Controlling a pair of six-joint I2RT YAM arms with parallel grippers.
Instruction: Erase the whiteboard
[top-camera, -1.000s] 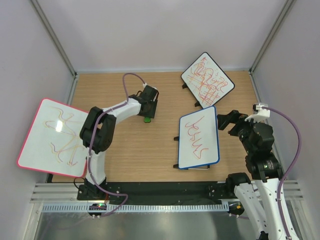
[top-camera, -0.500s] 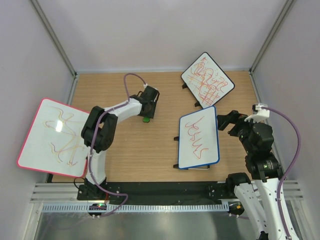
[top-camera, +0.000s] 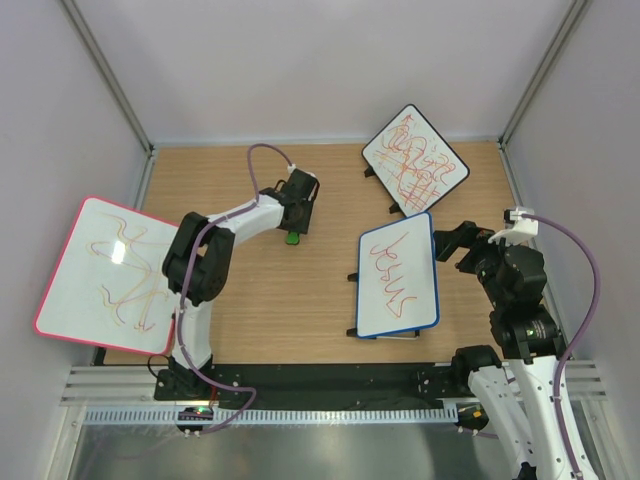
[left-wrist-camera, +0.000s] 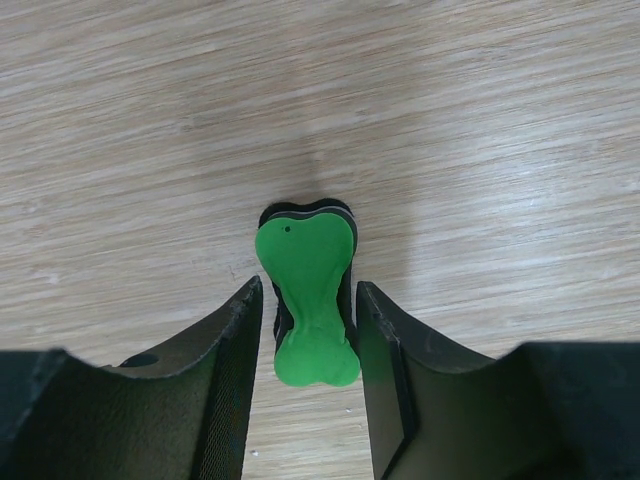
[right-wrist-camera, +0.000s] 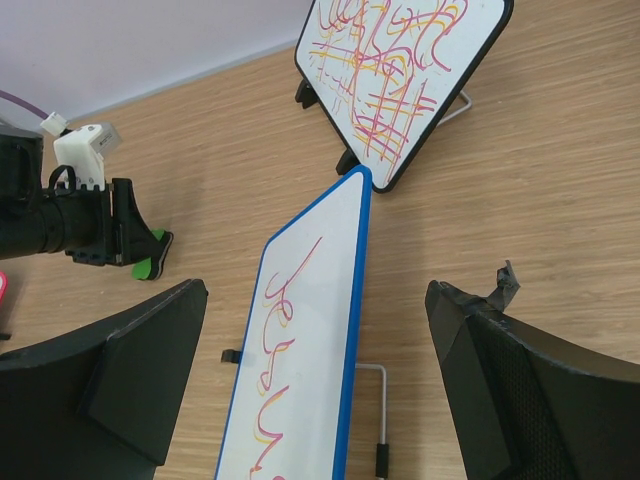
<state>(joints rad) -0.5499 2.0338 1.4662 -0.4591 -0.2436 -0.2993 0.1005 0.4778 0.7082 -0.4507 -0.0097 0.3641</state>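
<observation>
Blue-framed and marked with red scribbles, the whiteboard (top-camera: 398, 275) lies right of centre in the top view, propped on small feet. The right gripper (top-camera: 452, 243) sits just beside its right edge, while the left gripper (top-camera: 296, 212) hangs over the green eraser (top-camera: 293, 238), well apart from the board.

Your left wrist view shows the fingers (left-wrist-camera: 235, 350) flanking the bone-shaped eraser (left-wrist-camera: 308, 295) at its narrow waist, a thin gap seemingly left each side. It looks light and rigid, so pinch it there.

In your right wrist view the fingers (right-wrist-camera: 140, 360) are spread wide and empty above the whiteboard (right-wrist-camera: 300, 380). Judge it light, stiff and likely to skid when wiped, so brace it by the frame.
</observation>
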